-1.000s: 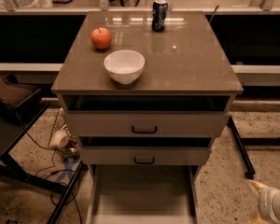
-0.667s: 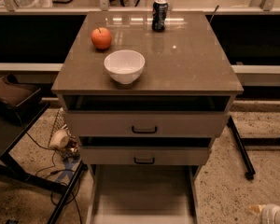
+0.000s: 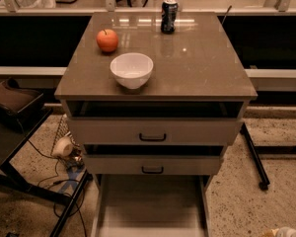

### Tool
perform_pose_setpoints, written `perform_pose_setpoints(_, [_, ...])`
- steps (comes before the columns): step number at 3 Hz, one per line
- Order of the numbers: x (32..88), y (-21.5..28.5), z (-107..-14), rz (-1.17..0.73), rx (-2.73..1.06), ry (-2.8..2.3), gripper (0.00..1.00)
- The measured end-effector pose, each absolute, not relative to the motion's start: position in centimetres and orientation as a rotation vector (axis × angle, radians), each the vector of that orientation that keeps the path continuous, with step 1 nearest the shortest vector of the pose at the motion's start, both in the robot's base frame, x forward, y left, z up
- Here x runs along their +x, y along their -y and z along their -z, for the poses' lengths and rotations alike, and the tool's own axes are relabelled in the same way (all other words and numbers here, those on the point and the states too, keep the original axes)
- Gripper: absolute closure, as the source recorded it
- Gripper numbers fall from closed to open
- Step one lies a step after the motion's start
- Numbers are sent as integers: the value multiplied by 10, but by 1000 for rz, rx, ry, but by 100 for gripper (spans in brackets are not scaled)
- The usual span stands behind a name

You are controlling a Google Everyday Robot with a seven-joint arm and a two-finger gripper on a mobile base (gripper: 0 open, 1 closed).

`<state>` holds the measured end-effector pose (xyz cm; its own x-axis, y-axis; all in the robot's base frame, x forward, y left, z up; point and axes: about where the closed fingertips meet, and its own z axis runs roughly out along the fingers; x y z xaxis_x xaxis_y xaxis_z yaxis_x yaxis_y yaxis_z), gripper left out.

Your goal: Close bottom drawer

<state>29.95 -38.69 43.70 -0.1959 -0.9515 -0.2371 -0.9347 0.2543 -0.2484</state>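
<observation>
Bottom drawer (image 3: pixel 150 204) pulled far out at cabinet foot, front panel below view. Risk: off-centre shove from right skews it on runners, jams it. Hard slam could jolt bowl (image 3: pixel 131 69) and can (image 3: pixel 168 16) on counter (image 3: pixel 202 68). Claw (image 3: pixel 286 232) low in bottom right corner, well right of drawer, only sliver showing. Closed; holding anything: cannot tell.

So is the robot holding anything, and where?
It cannot be told. Only a sliver of the end effector shows, at the bottom right corner, apart from the open bottom drawer.
</observation>
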Motion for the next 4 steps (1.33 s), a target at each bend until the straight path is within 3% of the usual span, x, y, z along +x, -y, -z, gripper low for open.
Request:
perform_pose_setpoints(1, [299,377,-412,58,-1758,-2211,100])
perform_pose_setpoints(4, [221,334,-276,-98,-1835,-2137,100])
